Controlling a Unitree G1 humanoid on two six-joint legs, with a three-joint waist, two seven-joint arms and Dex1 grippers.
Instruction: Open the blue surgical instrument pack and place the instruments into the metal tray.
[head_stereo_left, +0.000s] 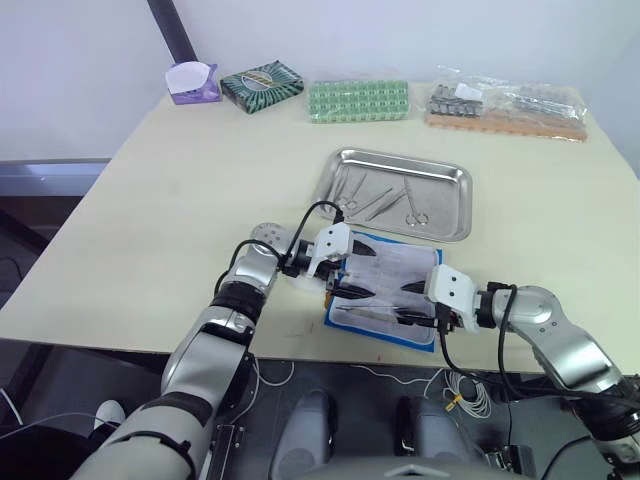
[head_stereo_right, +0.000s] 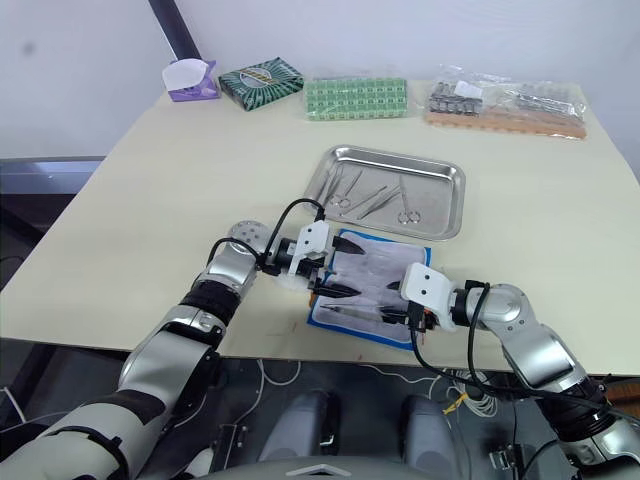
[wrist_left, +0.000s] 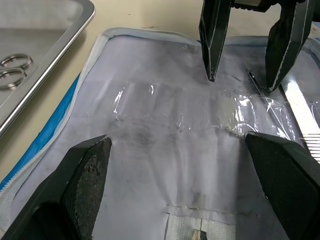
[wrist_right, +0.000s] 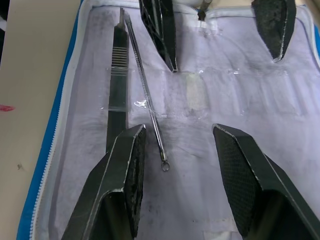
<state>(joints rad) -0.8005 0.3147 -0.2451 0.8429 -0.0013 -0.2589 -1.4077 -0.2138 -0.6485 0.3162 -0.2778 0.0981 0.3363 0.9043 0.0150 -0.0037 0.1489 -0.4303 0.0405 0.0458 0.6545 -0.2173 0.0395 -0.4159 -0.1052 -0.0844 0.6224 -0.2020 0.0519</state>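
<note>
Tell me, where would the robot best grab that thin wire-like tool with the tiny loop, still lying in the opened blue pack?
Probably mid-shaft, from above. The thin probe lies flat and slanted on the lining of the blue pack, partly under a clear strap, close beside the flat-handled tool. The open right gripper hovers over its looped end, so pinching across the bare shaft below the strap and sliding it out looks best.

1. Robot test bench in a lab-type room: plain beige table (head_stereo_left: 150, 200) set against a bare white wall (head_stereo_left: 90, 60).
2. Medical training props along the back edge: green grid-patterned pack (head_stereo_left: 357, 100), dark green patterned box (head_stereo_left: 261, 85), bagged metal parts (head_stereo_left: 505, 105).
3. Loose cables (head_stereo_left: 465, 395) hang under the table's front edge.
</note>
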